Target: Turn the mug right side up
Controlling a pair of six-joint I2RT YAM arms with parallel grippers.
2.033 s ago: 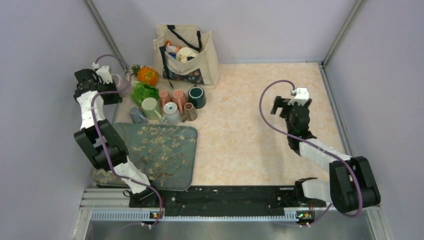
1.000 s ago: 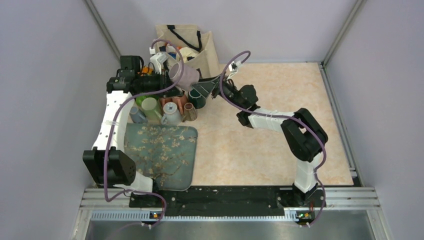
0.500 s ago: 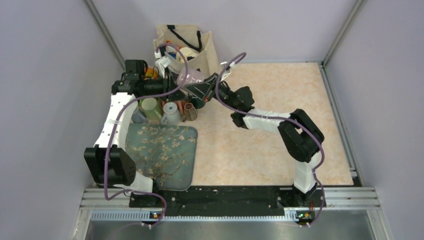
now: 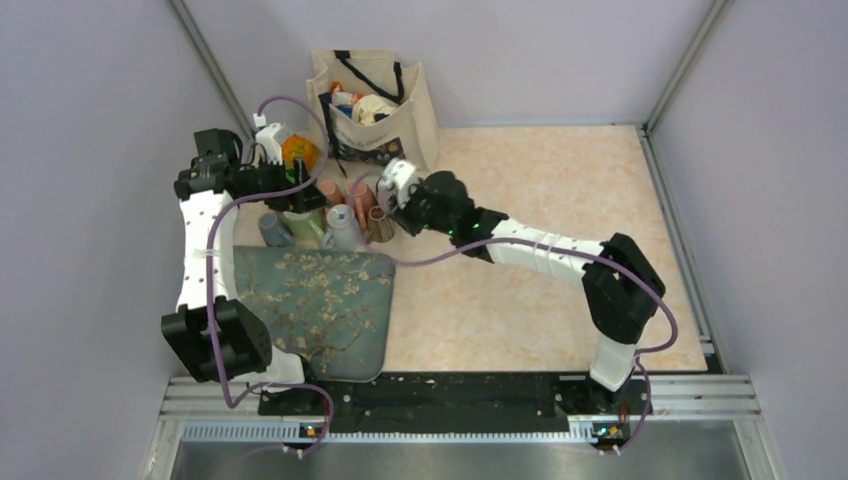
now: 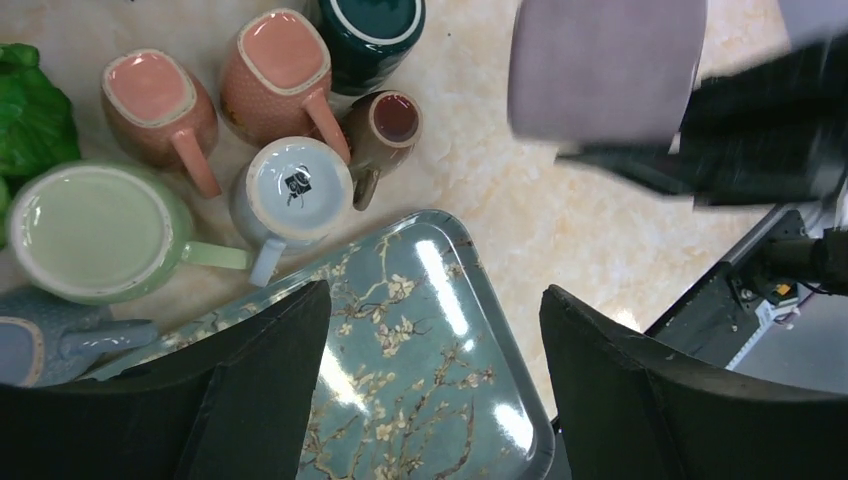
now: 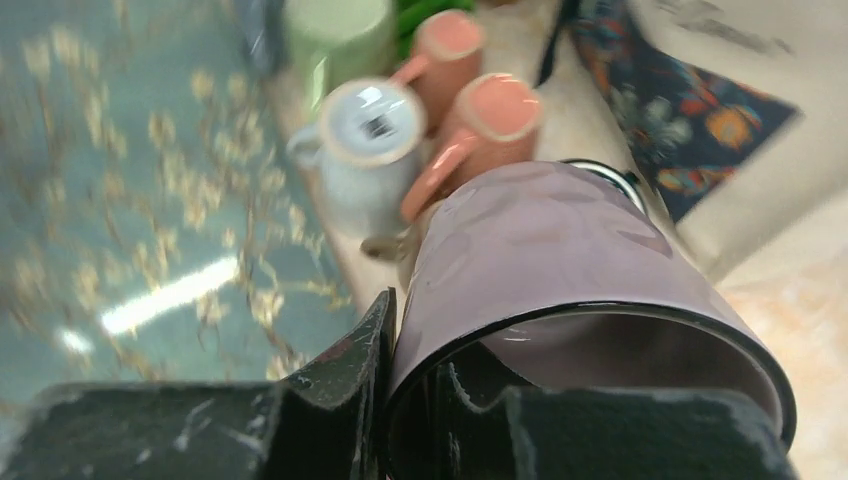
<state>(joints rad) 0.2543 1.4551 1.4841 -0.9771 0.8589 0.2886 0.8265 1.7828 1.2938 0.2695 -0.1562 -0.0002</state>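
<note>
Half a second ago the two arms met by the tote bag [image 4: 375, 100] with the lilac mug [image 6: 560, 240] between them. Now the left arm has drawn back to the left, and the mug is with the right gripper [image 6: 412, 360] alone. That gripper is clamped on the rim, one finger outside the wall and the other inside the mouth, which faces its wrist camera. The mug hangs in the air over the crowd of other mugs, near the dark green mug [image 5: 370, 25] and the brown mug [image 5: 390, 120]. The left gripper [image 5: 435, 295] hovers above the corner of the floral tray [image 5: 420, 400] and the pale blue mug [image 5: 297, 190], its fingers [image 5: 270, 390] spread wide, holding and touching nothing.
</note>
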